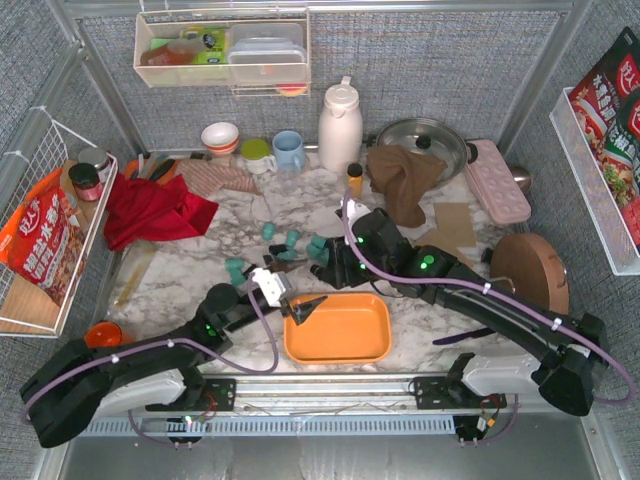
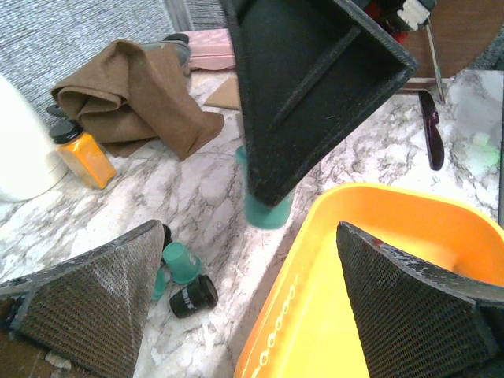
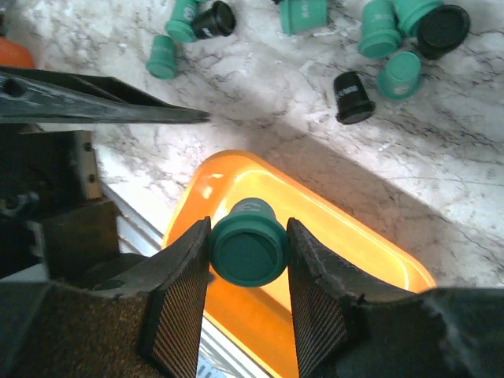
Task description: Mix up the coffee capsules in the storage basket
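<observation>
**One teal pod pinched at the edge of the orange tray**

Shows the right gripper [image 3: 248,264] closed on one teal coffee capsule [image 3: 246,250], just over the rim of the bare storage basket [image 3: 197,197]. Shows the left gripper [image 2: 250,236] spread wide astride that rim, holding nothing. Looks light, stiff and smooth, so probably slippery and quick to roll. Calls for a hold across the tapered wall, near the wider end. Counts one teal held, about six teal and three black coffee capsules [image 3: 398,75] loose on the marble table [image 3: 315,134], and one basket.

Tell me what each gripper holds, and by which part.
Right gripper pinches a teal coffee capsule by its sides, one finger on each. Left gripper is open, holding nothing.
</observation>
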{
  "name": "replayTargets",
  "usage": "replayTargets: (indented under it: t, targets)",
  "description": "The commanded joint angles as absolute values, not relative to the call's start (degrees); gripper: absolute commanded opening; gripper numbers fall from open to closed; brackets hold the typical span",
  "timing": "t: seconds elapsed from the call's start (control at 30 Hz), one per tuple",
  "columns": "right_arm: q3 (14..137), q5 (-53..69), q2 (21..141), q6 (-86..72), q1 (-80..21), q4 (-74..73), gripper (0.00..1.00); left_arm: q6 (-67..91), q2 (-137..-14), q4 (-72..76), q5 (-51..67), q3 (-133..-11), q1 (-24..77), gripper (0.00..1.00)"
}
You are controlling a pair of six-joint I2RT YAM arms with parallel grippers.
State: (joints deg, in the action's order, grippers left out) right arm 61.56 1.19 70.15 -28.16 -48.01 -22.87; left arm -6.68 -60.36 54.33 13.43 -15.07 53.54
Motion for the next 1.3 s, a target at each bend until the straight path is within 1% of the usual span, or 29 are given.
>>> replayTargets:
  t: [0.0,0.17,0.27,0.37,0.57,0.6,0.67,0.7,0.8,0.87,1.0,1.1,1.27]
  targets:
    - [61.4,-2.9,70.0,-25.7,-48.1,-26.7,0.24,-3.8,-55.4,52.7,7.6,-12.7,53.6,0.99]
    - [60.4,-5.9,72.0,-22.8,-48.9,-33.3,0.23,0.6,-46.4,47.7,-5.3,-9.2,53.6,0.99]
    - [59.9,-5.1,74.6,-21.6,-50.7,-35.9,0.24,4.3,-42.2,41.9,-14.1,-9.0,53.5,0.99]
    - [59.5,-3.2,77.3,-21.2,-53.4,-36.9,0.26,7.1,-40.4,36.6,-19.8,-9.9,53.6,0.99]
    - [59.1,-1.7,82.3,-20.9,-56.9,-35.3,0.41,11.1,-41.9,30.8,-25.4,-12.8,53.5,0.99]
    - [58.9,-2.1,82.9,-20.9,-57.1,-34.9,0.45,11.4,-42.3,30.4,-26.1,-13.2,53.5,0.99]
    - [58.7,-2.6,83.6,-20.9,-57.0,-34.0,0.59,11.9,-42.8,30.0,-27.2,-13.4,53.5,0.99]
    - [58.9,-2.7,83.7,-20.9,-57.0,-33.7,0.63,12.0,-42.8,30.0,-27.3,-13.4,53.5,0.99]
    - [59.6,-2.7,83.5,-20.5,-57.0,-33.9,0.71,12.2,-42.4,29.7,-27.1,-13.1,53.5,0.99]
    - [60.4,-2.8,83.1,-19.9,-57.0,-34.7,0.75,12.3,-41.8,29.5,-27.2,-12.7,53.5,0.99]
    - [63.6,-6.4,80.3,-18.1,-57.0,-36.3,0.75,12.2,-40.5,29.4,-27.6,-12.0,53.5,0.99]
    - [66.0,-8.7,79.0,-15.5,-55.5,-34.9,0.73,12.2,-39.9,29.7,-27.8,-11.7,53.6,0.99]
    - [67.2,-6.5,82.5,-12.2,-50.3,-27.0,0.63,12.3,-39.2,30.0,-27.4,-11.4,53.5,0.99]
